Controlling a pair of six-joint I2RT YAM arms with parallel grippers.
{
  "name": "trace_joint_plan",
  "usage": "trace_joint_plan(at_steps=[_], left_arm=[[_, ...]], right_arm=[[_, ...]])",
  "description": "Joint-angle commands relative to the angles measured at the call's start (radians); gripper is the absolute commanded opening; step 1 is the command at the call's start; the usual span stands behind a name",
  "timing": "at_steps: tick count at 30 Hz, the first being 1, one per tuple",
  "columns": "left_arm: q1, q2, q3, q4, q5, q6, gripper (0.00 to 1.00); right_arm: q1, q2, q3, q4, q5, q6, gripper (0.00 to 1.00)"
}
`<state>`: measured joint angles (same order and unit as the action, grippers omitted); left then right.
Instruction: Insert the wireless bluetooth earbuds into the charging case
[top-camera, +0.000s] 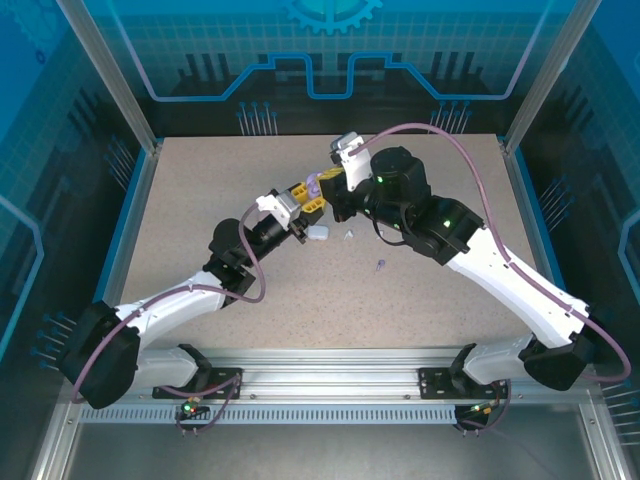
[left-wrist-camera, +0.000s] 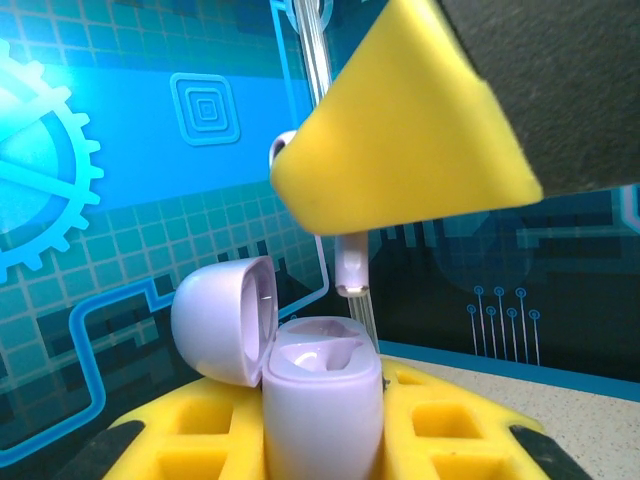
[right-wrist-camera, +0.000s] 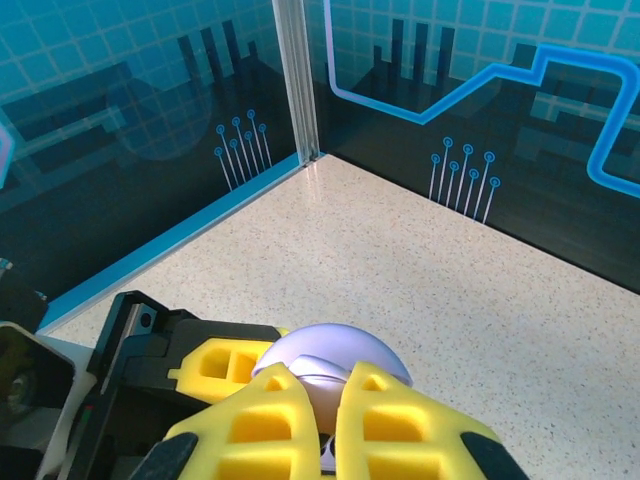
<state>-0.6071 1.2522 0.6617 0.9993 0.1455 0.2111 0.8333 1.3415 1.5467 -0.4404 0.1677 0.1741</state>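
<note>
A purple charging case (left-wrist-camera: 322, 400) stands upright between the yellow fingers of my left gripper (left-wrist-camera: 320, 425), which is shut on it. Its lid (left-wrist-camera: 225, 320) hangs open to the left and both sockets look empty. Just above the case hangs a purple earbud (left-wrist-camera: 352, 262), stem down, pinched by my right gripper's yellow fingers (left-wrist-camera: 400, 130). In the right wrist view my right gripper (right-wrist-camera: 335, 400) is shut, with the case's domed lid (right-wrist-camera: 335, 352) right under its tips and the bud mostly hidden. From above, both grippers (top-camera: 303, 207) (top-camera: 335, 182) meet at the case (top-camera: 313, 190), mid-table.
A white case (top-camera: 318, 235) lies on the speckled table just in front of the grippers. Three tiny loose earbuds (top-camera: 348, 236) (top-camera: 381, 266) lie to its right. Glass walls and an aluminium post (right-wrist-camera: 297, 80) close off the back.
</note>
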Motion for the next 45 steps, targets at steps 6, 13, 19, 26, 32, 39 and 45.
trace_joint_plan(at_steps=[6, 13, 19, 26, 32, 39, 45], left_arm=[[-0.008, -0.019, 0.028, 0.011, 0.005, 0.016, 0.00], [-0.008, -0.020, 0.033, 0.001, 0.008, 0.013, 0.00], [-0.008, -0.022, 0.035, 0.001, 0.009, 0.011, 0.00], [-0.008, -0.028, 0.036, -0.003, 0.007, 0.011, 0.00], [-0.008, -0.025, 0.039, -0.011, 0.007, 0.012, 0.00], [-0.008, -0.020, 0.047, -0.012, 0.008, 0.012, 0.00], [-0.009, -0.020, 0.047, -0.017, 0.009, 0.011, 0.00]], right_arm=[[0.012, 0.005, 0.006, -0.009, 0.050, -0.017, 0.06], [0.002, 0.015, -0.009, -0.011, 0.039, -0.002, 0.06], [0.000, 0.032, -0.017, -0.012, 0.032, 0.006, 0.05], [-0.012, 0.037, -0.040, -0.012, 0.032, 0.008, 0.05], [-0.019, 0.015, -0.053, -0.019, 0.018, 0.011, 0.04], [-0.019, -0.014, -0.078, -0.018, -0.006, 0.031, 0.04], [-0.019, -0.012, -0.092, -0.018, -0.025, 0.038, 0.04]])
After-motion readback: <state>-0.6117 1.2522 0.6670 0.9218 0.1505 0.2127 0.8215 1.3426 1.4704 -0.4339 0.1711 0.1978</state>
